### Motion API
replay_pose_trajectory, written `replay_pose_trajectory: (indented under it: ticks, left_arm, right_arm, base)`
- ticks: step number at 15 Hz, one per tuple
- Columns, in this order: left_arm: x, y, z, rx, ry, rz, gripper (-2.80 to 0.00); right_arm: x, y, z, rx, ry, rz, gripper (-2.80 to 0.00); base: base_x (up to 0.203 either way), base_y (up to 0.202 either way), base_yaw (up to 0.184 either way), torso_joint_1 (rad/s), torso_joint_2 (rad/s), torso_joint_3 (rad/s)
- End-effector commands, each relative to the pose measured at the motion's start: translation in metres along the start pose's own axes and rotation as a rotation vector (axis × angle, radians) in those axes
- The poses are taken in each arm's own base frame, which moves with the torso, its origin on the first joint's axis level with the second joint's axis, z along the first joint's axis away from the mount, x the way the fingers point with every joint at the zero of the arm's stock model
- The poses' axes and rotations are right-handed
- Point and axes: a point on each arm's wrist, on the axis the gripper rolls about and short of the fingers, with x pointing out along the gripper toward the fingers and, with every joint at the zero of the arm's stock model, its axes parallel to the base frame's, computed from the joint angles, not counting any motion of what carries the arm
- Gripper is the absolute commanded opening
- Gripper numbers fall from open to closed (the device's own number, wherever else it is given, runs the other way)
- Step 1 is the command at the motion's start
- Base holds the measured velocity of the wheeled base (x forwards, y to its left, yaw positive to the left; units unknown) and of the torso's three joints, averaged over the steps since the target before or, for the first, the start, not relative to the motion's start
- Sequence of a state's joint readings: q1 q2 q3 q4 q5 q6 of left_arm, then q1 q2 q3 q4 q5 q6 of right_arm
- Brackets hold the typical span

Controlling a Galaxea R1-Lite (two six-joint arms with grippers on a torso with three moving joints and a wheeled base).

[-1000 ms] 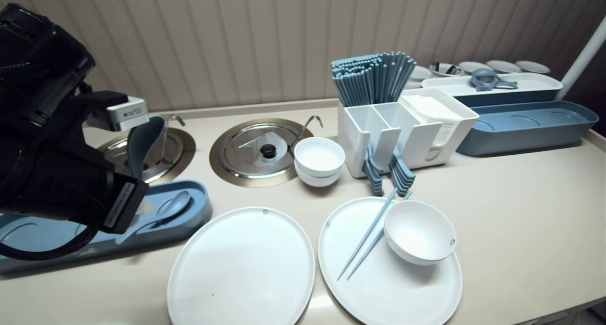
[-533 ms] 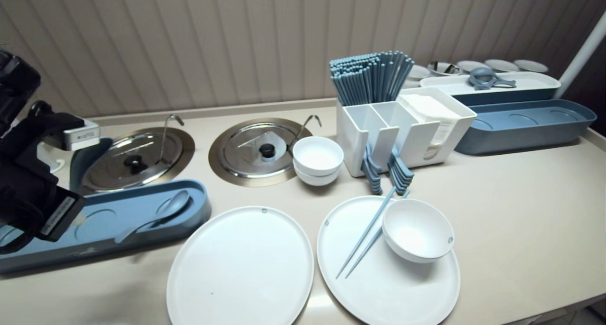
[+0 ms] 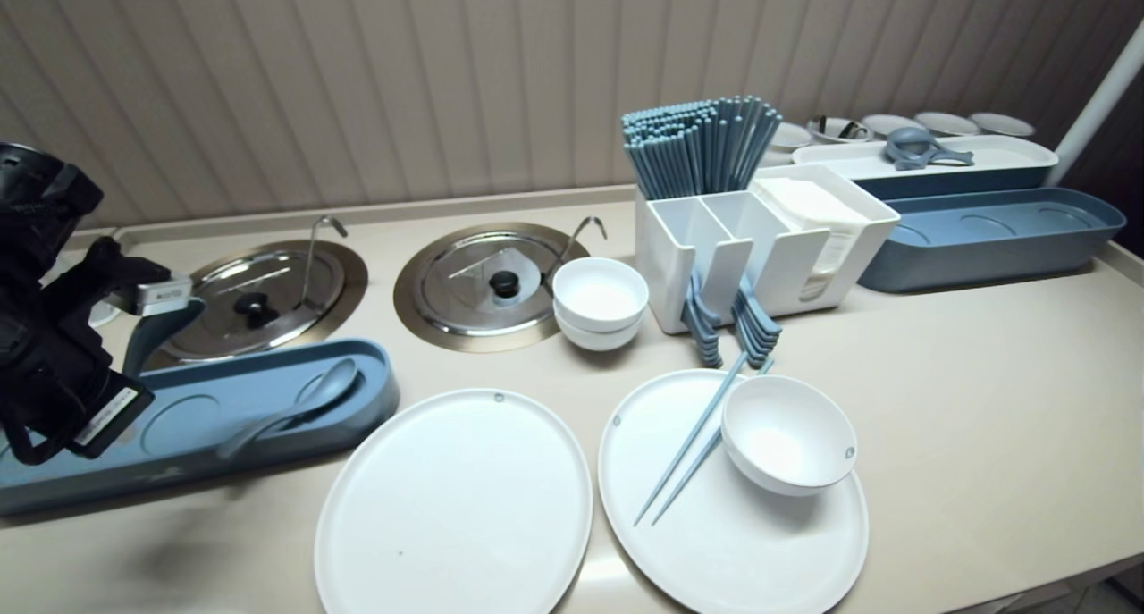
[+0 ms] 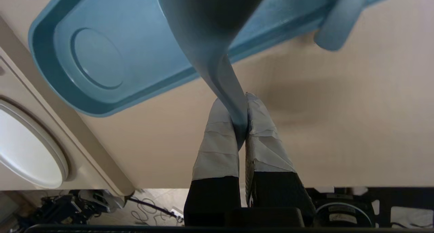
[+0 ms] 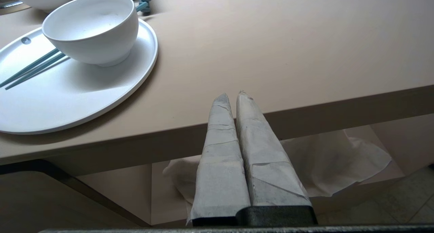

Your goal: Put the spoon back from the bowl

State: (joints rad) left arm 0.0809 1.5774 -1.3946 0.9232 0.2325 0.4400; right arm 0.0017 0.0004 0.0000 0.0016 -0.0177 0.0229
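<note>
The left gripper (image 4: 239, 105) is clamped tight on the handle of a slate-blue plastic soup spoon (image 4: 210, 26). The spoon's bowl is over the long blue plastic tray (image 3: 188, 417) at the left front edge of the beige worktop (image 3: 983, 373). A second blue spoon (image 3: 304, 398) lies in that tray. The right gripper (image 5: 234, 96) hangs above the worktop's front edge, fingers pressed together, empty.
</note>
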Motion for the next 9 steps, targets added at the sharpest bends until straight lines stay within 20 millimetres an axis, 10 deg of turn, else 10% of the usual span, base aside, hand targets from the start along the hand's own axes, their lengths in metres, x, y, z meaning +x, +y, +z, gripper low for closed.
replay_pose_trajectory:
  ticks: [1, 9]
  left_arm:
    - [0.019, 0.005, 0.01, -0.012, 0.024, 0.003, -2.8]
    - [0.051, 0.02, 0.018, -0.052, 0.081, 0.03, -2.8]
  right_arm:
    - [0.0, 0.0, 0.0, 0.0, 0.0, 0.001, -2.8]
    - [0.0, 0.0, 0.0, 0.0, 0.0, 0.0, -2.8]
  base:
    - [0.0, 0.0, 0.0, 0.0, 0.0, 0.0]
    - [0.0, 0.0, 0.0, 0.0, 0.0, 0.0]
